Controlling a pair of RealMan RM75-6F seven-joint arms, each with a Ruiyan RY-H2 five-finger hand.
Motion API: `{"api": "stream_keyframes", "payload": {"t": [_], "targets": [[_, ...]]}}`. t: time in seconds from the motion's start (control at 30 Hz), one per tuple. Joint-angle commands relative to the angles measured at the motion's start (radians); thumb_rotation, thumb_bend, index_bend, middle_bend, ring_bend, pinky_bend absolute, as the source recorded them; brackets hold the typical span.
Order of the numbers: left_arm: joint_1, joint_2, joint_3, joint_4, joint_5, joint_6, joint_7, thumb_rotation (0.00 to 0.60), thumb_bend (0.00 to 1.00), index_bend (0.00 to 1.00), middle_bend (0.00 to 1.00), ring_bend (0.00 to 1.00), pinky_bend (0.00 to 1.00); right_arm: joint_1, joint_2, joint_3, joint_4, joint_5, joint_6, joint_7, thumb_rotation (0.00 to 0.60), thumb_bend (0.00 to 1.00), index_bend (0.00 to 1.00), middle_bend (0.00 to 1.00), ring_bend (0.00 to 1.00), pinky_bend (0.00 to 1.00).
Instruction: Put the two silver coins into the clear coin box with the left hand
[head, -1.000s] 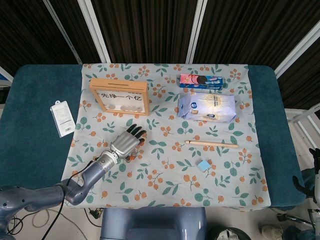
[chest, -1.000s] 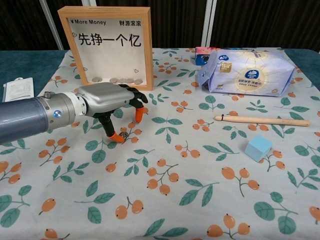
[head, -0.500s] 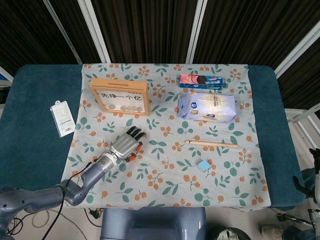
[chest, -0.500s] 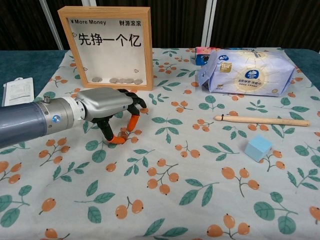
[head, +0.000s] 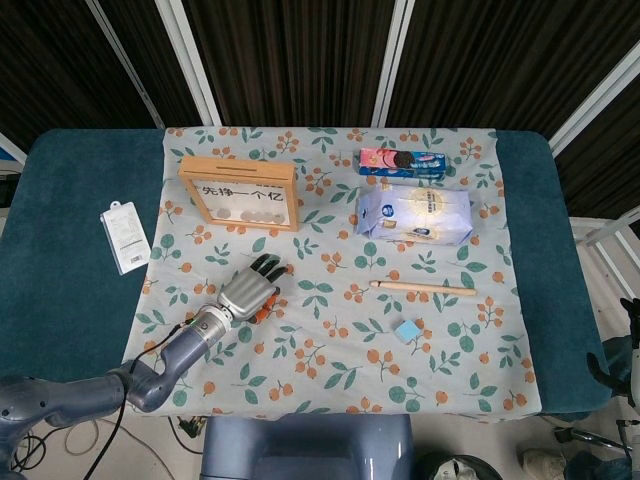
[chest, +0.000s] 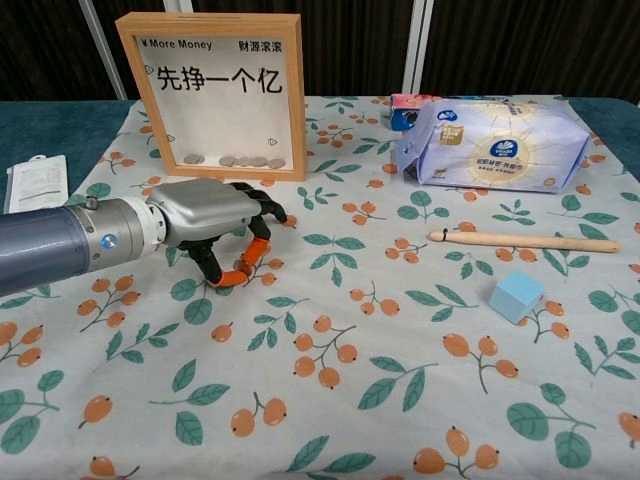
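Note:
The clear coin box (head: 240, 195) (chest: 215, 95), a wooden frame with a see-through front, stands upright at the back left with several coins along its bottom. My left hand (head: 252, 288) (chest: 215, 213) is low over the flowered cloth just in front of it, palm down. Its thumb and a finger are curled in, and their orange fingertips (chest: 236, 275) meet on the cloth. They pinch a silver coin, which the tips hide almost wholly. I see no other loose coin. A dark shape at the right edge of the head view may be my right hand (head: 628, 340).
A white tissue pack (head: 413, 215) (chest: 495, 145) and a cookie box (head: 402, 162) (chest: 410, 108) lie at the back right. A wooden stick (head: 425, 288) (chest: 525, 240) and a blue cube (head: 406, 332) (chest: 517, 296) lie right of centre. A white packet (head: 125, 236) (chest: 35, 180) lies far left.
My left hand has drawn back a little toward me. Its fingers have curled in from spread, and thumb and finger have closed together over the coin.

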Motion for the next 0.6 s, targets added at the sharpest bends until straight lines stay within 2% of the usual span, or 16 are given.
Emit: {"api": "stream_keyframes", "payload": {"t": [0.03,0.2,0.4,0.6], "targets": [[0.001,0.002,-0.007,-0.006,-0.018,-0.009,0.017,0.6,0.4,0.6,0.1,0.0,0.0,0.001,-0.001,0.002,-0.002,0.004,0.001,-0.003,0.6,0.37,0.12,0.08,0.03,0.0],[0.005,0.005,-0.023,-0.019,-0.044,-0.015,0.029,0.6,0.48,0.61,0.11,0.0,0.0,0.001,-0.001,0.002,-0.003,0.007,0.0,-0.005,0.6,0.37,0.12,0.08,0.03,0.0],[0.006,0.015,-0.043,-0.042,-0.078,-0.03,0.03,0.6,0.52,0.61,0.12,0.0,0.0,0.001,0.0,0.001,-0.006,0.01,-0.003,-0.005,0.6,0.37,0.12,0.08,0.03,0.0],[0.006,0.038,-0.07,-0.079,-0.066,-0.011,0.005,0.6,0.54,0.63,0.13,0.0,0.0,0.003,0.001,0.001,-0.007,0.014,-0.007,-0.006,0.6,0.37,0.12,0.08,0.03,0.0]]}}
